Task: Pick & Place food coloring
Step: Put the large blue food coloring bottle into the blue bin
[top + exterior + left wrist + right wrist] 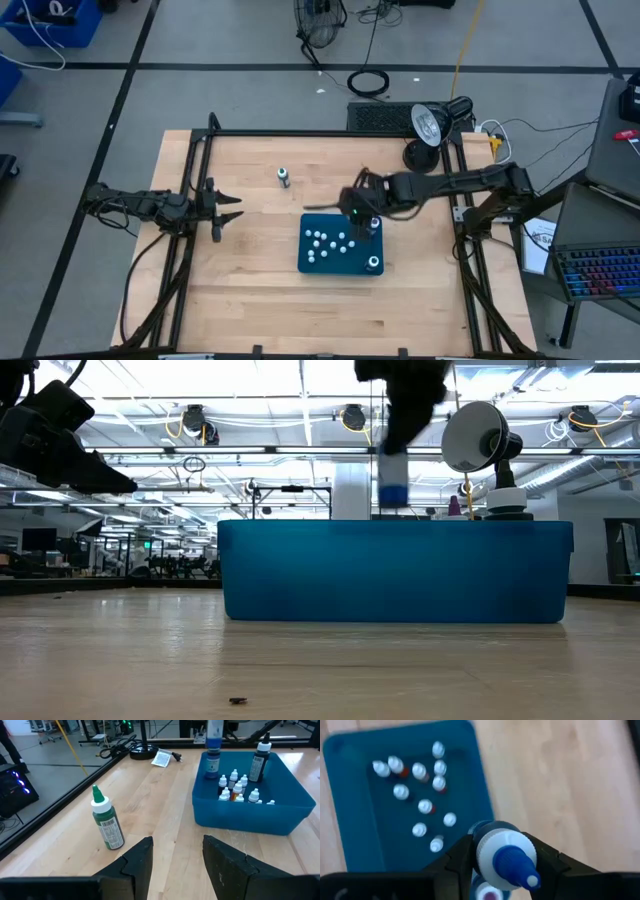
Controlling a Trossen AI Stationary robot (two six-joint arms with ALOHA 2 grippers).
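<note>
Right up against the lens, low in the right wrist view, the blue-capped bottle (506, 855) sits clamped between the right gripper (362, 212)'s jaws, cap toward the camera. It hangs above the blue bin (312, 262), near the bin's upper right corner in the high view, most likely so it can go straight down inside.

A cluster of small white-capped bottles (328, 242) fills the bin's middle, and a dark bottle (373, 263) stands at its lower right corner. The large bottle standing at the bin's upper right, right by the held one, looks like the main obstacle to a clean drop.

One green bottle (284, 177) stands alone on the table (240, 290), up and left of the bin. The left gripper (226, 208) waits at mid-left, jaws apart and empty.
</note>
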